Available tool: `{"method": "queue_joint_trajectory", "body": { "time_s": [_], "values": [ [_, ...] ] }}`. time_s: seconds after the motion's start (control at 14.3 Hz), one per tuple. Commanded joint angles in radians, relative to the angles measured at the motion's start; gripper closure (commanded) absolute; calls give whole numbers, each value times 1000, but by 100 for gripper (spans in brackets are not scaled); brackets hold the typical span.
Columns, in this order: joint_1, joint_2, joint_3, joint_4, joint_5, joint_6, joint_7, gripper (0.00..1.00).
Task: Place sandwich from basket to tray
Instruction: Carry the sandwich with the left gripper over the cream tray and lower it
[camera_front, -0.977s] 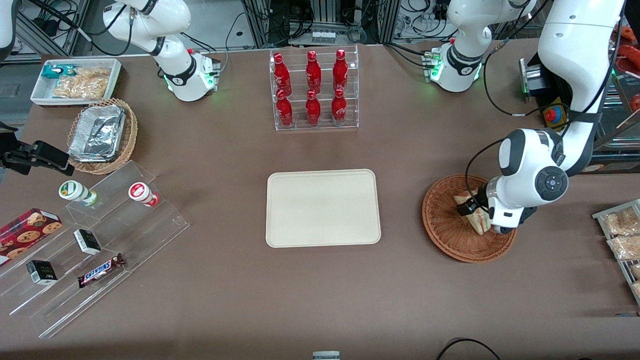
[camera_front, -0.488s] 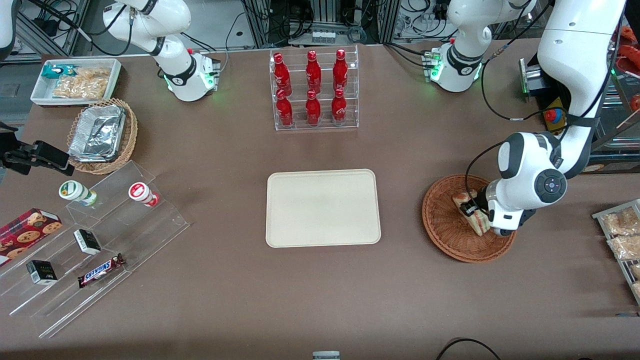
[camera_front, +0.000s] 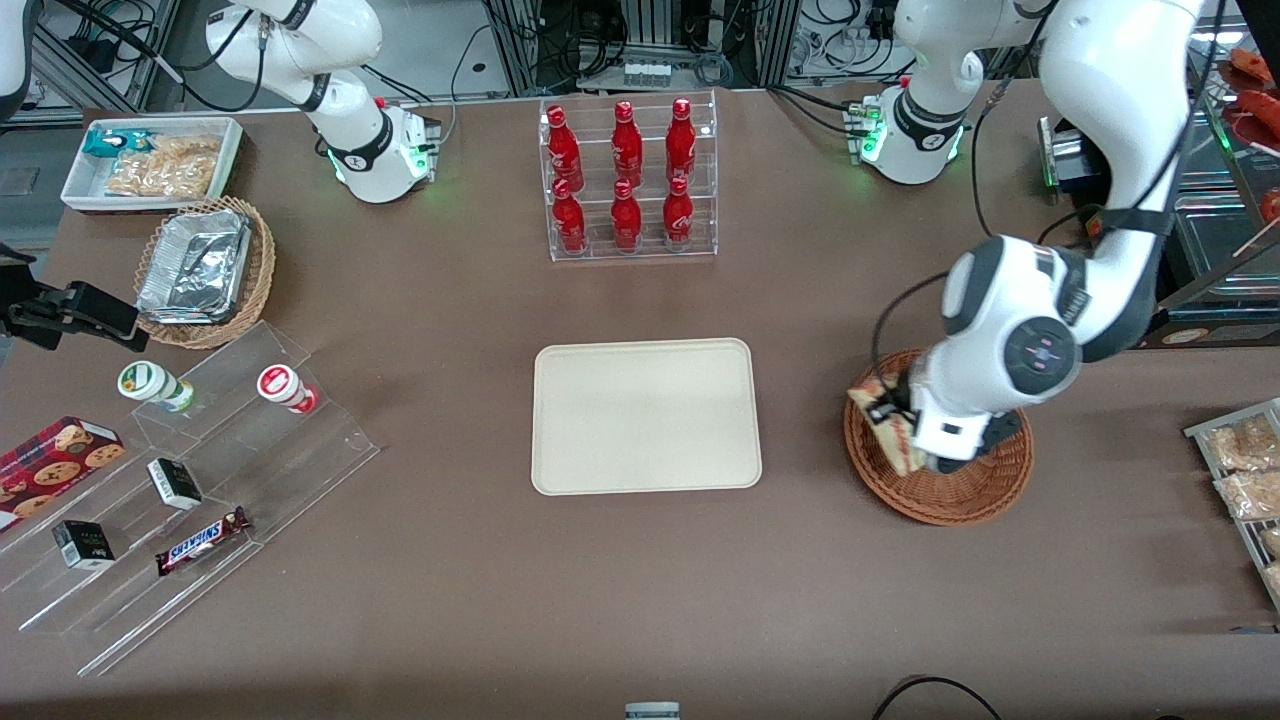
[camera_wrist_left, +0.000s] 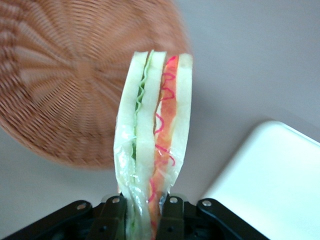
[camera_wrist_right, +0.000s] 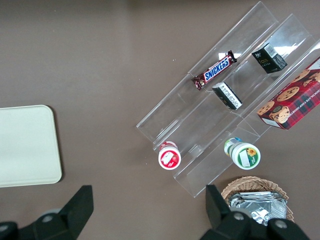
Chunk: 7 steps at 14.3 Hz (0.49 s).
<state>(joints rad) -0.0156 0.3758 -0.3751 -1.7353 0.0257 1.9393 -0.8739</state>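
Observation:
The sandwich is a wrapped white-bread wedge with green and red layers, pinched at its narrow end by my left gripper, which is shut on it. In the front view the sandwich hangs lifted over the rim of the reddish-brown basket on the side facing the tray, with the gripper just above the basket. The basket lies below the sandwich and holds nothing that I can see. The cream tray lies flat in the table's middle, bare; one corner of the tray shows in the left wrist view.
A clear rack of red bottles stands farther from the front camera than the tray. Clear stepped shelves with snacks, a foil-filled tan basket and a white bin lie toward the parked arm's end. Bagged snacks sit near the working arm's table edge.
The gripper has lifted the sandwich off the basket floor and carried it toward the tray, from the basket's middle to above its tray-side rim. The arm's wrist swung along with it.

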Motion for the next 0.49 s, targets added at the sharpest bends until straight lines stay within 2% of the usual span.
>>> {"method": "queue_joint_trajectory", "body": {
  "time_s": [0.0,0.21,0.42],
  "values": [
    [-159,81,13,135,20,-34,-57,91],
    [-298,213,13,253,80,-23,-76,90],
    [-401,325,16,344,82,38,-85,88]
  ]
}}
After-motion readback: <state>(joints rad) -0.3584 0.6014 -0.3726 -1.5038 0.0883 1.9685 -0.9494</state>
